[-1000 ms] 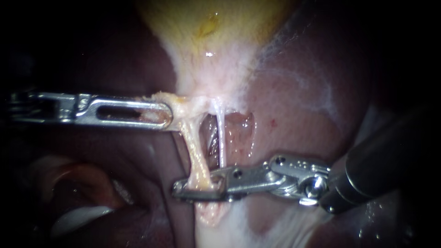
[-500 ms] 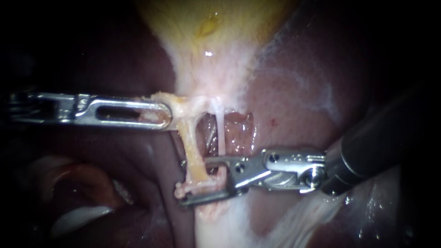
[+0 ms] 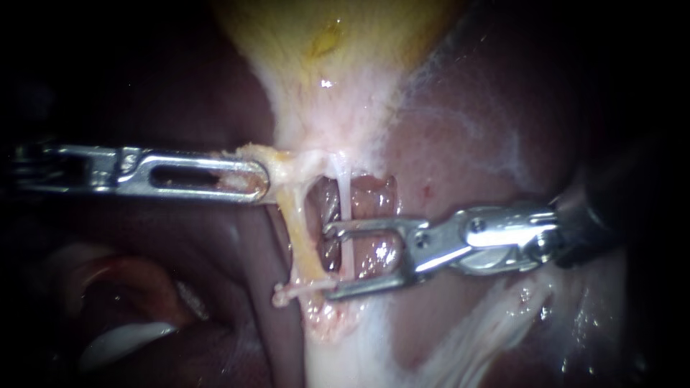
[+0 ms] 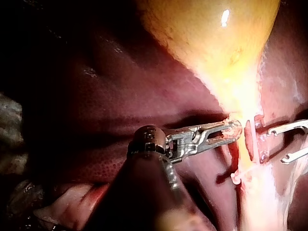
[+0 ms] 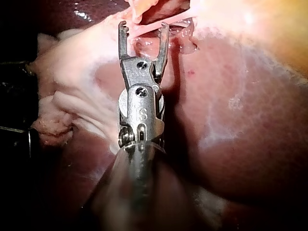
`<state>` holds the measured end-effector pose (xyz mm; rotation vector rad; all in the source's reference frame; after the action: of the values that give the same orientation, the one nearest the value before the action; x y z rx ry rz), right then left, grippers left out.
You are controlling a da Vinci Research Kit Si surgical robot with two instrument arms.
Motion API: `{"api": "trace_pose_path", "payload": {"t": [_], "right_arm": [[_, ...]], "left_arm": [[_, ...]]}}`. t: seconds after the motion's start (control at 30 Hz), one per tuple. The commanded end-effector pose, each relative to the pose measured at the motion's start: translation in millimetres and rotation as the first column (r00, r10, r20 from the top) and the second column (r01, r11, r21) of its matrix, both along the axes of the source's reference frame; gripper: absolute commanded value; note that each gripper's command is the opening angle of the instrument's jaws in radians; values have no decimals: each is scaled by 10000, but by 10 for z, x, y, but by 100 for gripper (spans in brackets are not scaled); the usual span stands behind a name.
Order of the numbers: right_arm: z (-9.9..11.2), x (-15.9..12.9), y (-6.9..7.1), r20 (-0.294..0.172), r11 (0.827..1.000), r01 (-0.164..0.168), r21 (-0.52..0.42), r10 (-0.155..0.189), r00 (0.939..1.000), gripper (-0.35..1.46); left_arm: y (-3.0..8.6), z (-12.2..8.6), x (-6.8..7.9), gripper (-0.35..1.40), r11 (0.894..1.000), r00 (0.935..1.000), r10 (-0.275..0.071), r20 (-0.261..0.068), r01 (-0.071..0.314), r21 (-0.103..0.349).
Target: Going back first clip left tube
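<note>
I am holding my right tool (image 3: 329,261) with its jaws spread, gripping nothing; a thin white tube (image 3: 346,208) is passing between them. The left tube (image 3: 301,237) is standing just ahead of the jaw tips, with a pale clip (image 3: 302,289) lying across it by the lower jaw. My left tool (image 3: 262,179) is pinching tissue under the gallbladder (image 3: 330,43).

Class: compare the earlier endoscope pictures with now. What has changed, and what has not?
The right instrument opened its jaws, let go of the left tube and drew back rightward, leaving a pale clip across it. The left instrument kept its hold on tissue.
</note>
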<state>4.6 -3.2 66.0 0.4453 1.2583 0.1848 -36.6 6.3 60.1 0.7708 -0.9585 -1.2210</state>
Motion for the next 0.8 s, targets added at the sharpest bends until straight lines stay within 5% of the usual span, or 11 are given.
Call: {"api": "trace_pose_path", "payload": {"t": [0.03,0.27,0.6,0.8], "right_arm": [[-5,-6,6,26,10000,-38,-77,38,10000,50],[-31,-44,33,178,9991,-219,-374,226,9996,50],[-33,-48,32,170,9989,-202,-419,209,9996,50],[-34,-48,31,151,9990,-177,-410,184,9997,50]], "left_arm": [[0,0,-1,-35,10000,10000,1,3,-1,-2],[0,-1,-1,-35,10000,10000,-6,-2,6,-2],[-2,5,-8,-35,10000,10000,-37,-26,37,-36],[-6,26,-28,-35,10000,10000,-21,-12,20,-93]]}}
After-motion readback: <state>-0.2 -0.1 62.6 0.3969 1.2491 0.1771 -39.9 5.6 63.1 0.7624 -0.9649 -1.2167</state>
